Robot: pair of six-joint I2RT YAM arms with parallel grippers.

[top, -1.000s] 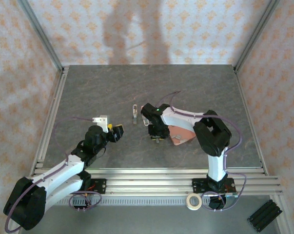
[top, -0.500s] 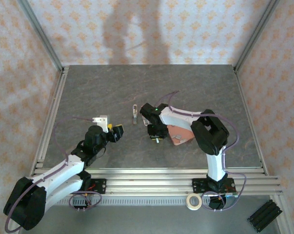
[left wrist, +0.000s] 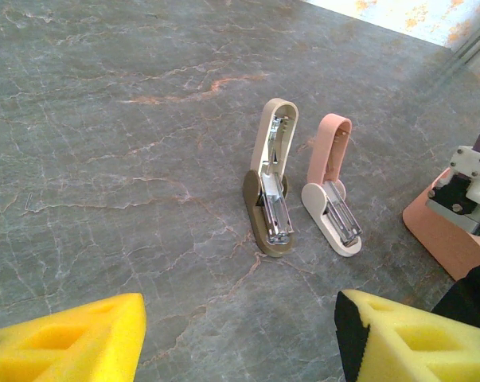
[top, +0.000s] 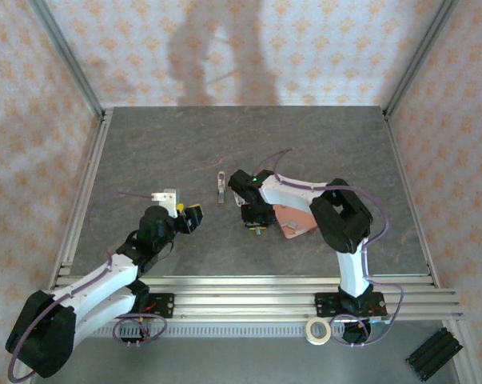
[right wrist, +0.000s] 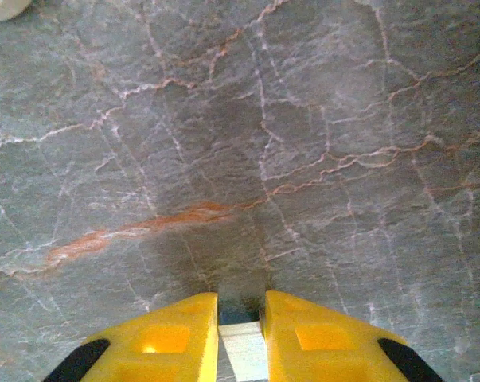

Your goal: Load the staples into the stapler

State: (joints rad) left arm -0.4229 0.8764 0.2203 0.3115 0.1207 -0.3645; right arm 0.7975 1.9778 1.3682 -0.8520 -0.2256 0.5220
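Right pincer (right wrist: 240, 309) is clenched on a small pale grey metal block of staples (right wrist: 244, 360). Left pincer (left wrist: 240, 334) hangs released, with the tiny pink-and-white hinged stapler (left wrist: 329, 195) flipped open ahead of it. Next, I reckon: carry the block over and line it up with the channel.

salmon tray (left wrist: 444, 240) cut by right edge; staples (right wrist: 244, 352) cut by bottom edge.

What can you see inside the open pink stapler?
A silvery metal channel runs along the base of the pink stapler, whose arm is raised. Whether the channel is loaded is too small to tell.
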